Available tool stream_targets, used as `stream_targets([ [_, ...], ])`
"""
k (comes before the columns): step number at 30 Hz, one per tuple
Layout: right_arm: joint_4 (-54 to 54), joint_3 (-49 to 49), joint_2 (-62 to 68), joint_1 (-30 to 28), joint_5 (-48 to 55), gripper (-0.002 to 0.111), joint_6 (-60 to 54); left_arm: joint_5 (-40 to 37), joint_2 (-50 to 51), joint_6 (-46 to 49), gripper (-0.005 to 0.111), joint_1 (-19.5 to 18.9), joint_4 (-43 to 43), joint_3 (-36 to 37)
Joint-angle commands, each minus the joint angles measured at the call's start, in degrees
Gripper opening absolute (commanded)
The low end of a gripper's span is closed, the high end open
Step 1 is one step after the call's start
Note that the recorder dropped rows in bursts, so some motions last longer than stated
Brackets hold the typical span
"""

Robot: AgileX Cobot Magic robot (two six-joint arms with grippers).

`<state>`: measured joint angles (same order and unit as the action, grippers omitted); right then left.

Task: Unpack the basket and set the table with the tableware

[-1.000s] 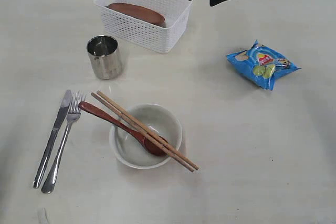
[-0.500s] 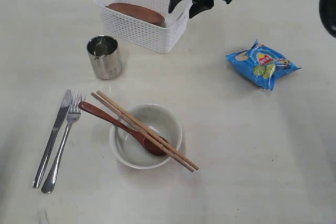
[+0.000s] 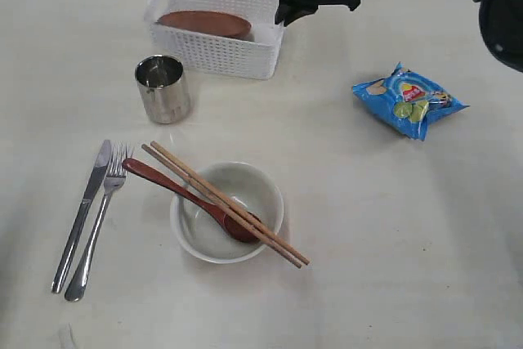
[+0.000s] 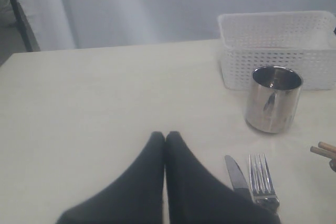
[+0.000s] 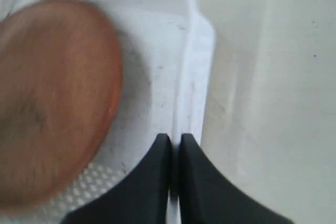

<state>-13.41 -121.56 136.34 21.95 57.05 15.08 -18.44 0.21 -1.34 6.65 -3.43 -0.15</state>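
The white lattice basket [image 3: 214,46] stands at the back of the table [image 3: 368,226] with the reddish-brown plate [image 3: 204,24] inside. My right gripper [image 3: 282,15] is shut on the basket's right rim [image 5: 197,77], one finger inside the wall and one outside, beside the plate [image 5: 52,93]. The steel cup [image 3: 163,87] stands in front of the basket. Knife [image 3: 82,214] and fork [image 3: 98,226] lie side by side at the left. The red spoon [image 3: 163,179] and chopsticks [image 3: 204,185] rest across the pale bowl [image 3: 204,239]. My left gripper [image 4: 165,136] hangs shut and empty over bare table near the knife [image 4: 239,177].
A blue chip bag [image 3: 409,100] lies at the right of the table. The left wrist view also takes in the cup [image 4: 273,98], the basket [image 4: 278,51], the fork [image 4: 261,177] and the chopstick ends [image 4: 325,149].
My right gripper came down from above the basket's right end onto its rim. The basket has since turned, its long side now squarer to the table's front. Nothing else has moved.
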Motion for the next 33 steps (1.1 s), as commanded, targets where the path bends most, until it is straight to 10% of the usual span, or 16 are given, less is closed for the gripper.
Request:
stream_targets([
  [1, 6.05, -2.12, -0.19, -1.46, 2.01, -0.001, 1.39, 0.1, -0.21, 0.08, 0.0, -0.13, 0.48, 0.15],
  [33, 24.48, -6.28, -10.54, -9.11, 12.91, -0.001, -12.59, 0.1, -0.21, 0.08, 0.0, -0.13, 0.48, 0.15],
])
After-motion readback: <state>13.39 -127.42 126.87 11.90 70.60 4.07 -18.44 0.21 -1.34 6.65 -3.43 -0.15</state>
